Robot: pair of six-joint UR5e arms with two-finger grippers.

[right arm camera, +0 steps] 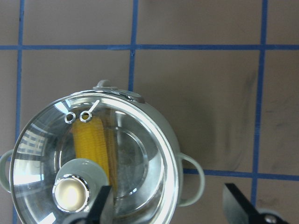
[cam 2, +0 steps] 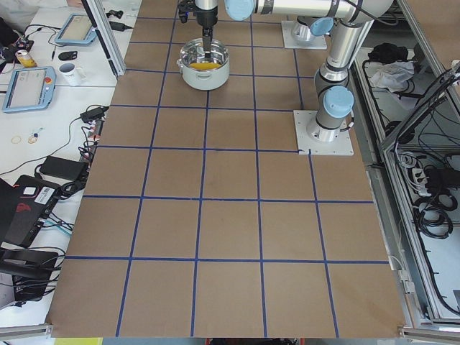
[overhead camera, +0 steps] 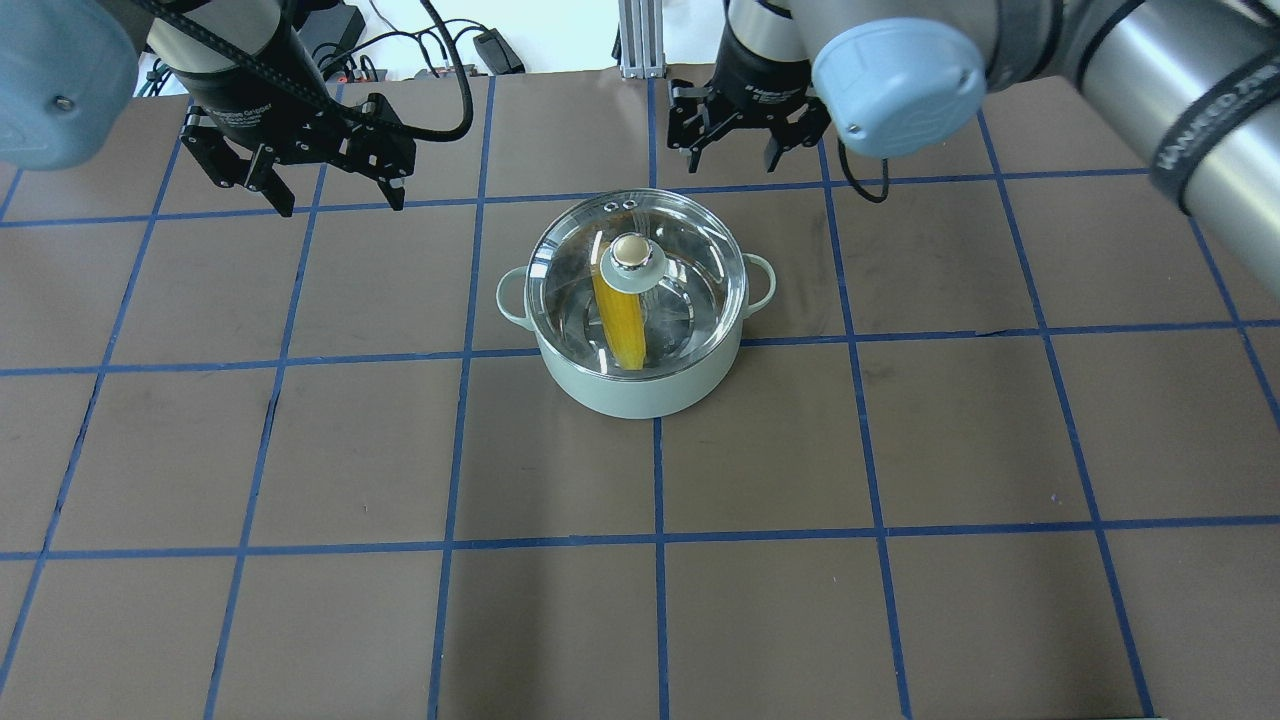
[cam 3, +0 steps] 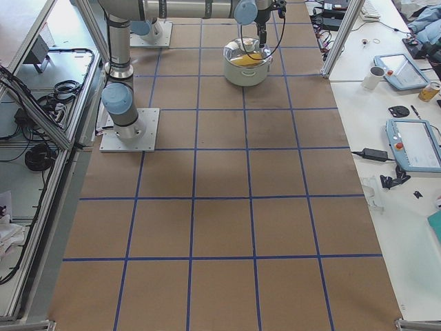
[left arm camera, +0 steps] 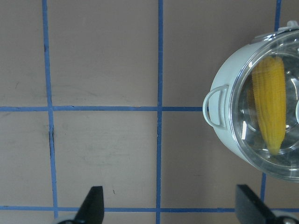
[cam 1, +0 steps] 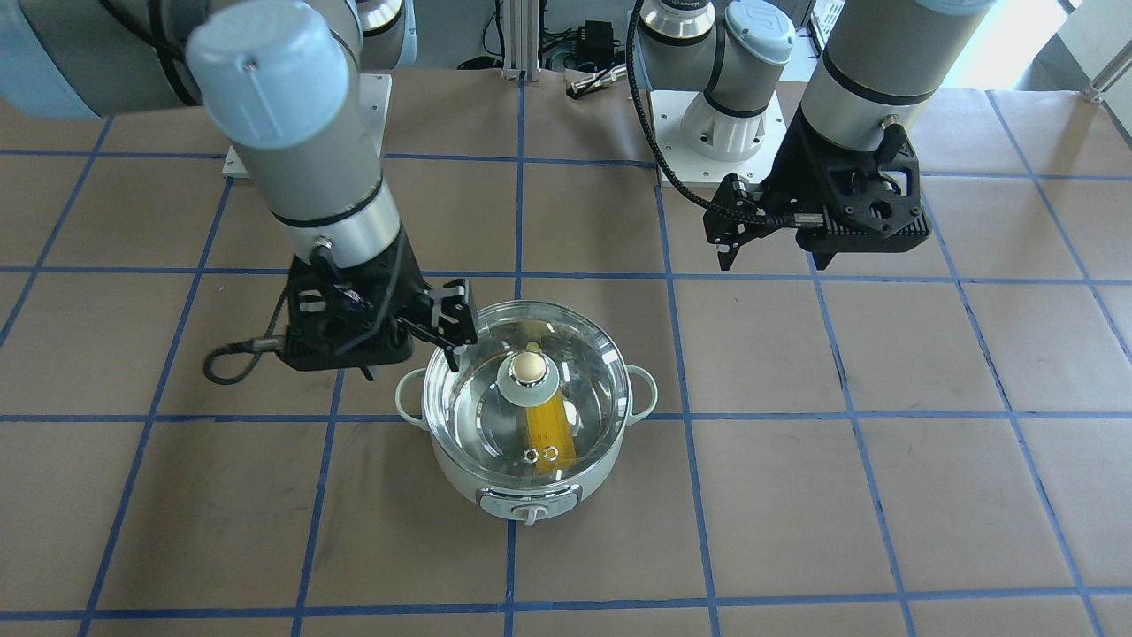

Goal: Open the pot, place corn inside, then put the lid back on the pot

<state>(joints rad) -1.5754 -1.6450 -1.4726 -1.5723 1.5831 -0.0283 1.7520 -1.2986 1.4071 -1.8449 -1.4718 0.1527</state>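
The mint-green pot [overhead camera: 640,395] stands mid-table, also in the front view [cam 1: 460,482]. The glass lid [overhead camera: 690,290] sits on it with its beige knob [cam 1: 527,367] upright. The yellow corn [overhead camera: 620,320] lies inside under the glass, also in the front view [cam 1: 550,433] and both wrist views [left arm camera: 270,102] [right arm camera: 88,140]. My left gripper [overhead camera: 340,205] is open and empty above the table, well to the left of the pot. My right gripper [overhead camera: 735,165] is open and empty, above the pot's far rim, clear of the lid.
The table is brown paper with a blue tape grid [overhead camera: 660,540]. The arm bases [cam 1: 721,133] are bolted at the robot's side. Side desks hold tablets [cam 3: 413,141] and a mug [cam 2: 70,72].
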